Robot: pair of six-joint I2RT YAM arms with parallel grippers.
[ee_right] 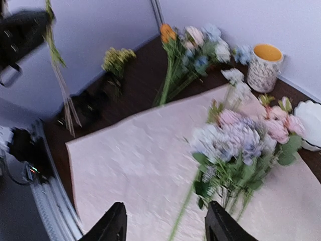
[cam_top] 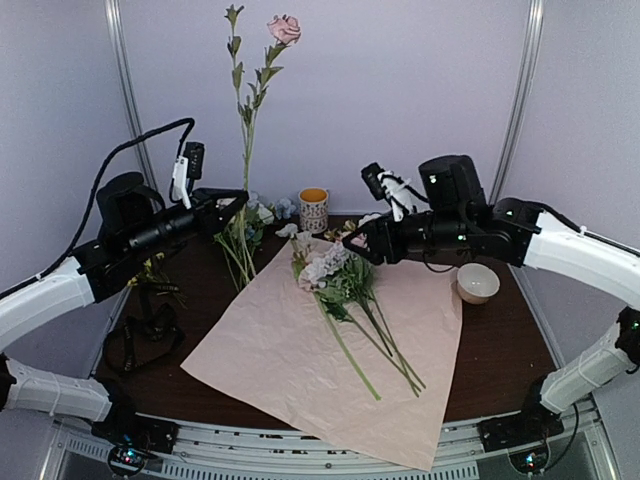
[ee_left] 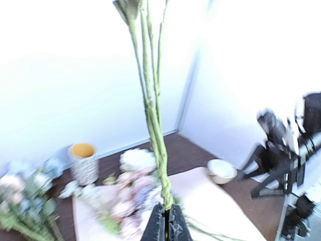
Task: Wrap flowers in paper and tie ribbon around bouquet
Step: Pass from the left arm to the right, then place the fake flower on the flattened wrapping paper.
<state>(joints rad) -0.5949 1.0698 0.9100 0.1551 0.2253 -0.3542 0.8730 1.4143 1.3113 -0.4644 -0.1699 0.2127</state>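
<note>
Since paper (cam_top: pixel 300 350) lies flat w/ flowers (cam_top: pixel 340 280) at its 12, L fingers (ee_left: pixel 165 223) clench stem (ee_left: pixel 153 115) upright, prob. to add; R fingers (cam_top: pixel 368 243) released over them.

L arm reaches in from left edge, forearm approx. level; L gripper (cam_top: pixel 238 198) mid-left, jaws pinched tight on flower stems (ee_left: pixel 153 115). R arm enters from right; R gripper (ee_right: pixel 165 223) near centre, prob. angled down, fingers apart, holding nothing.
</note>
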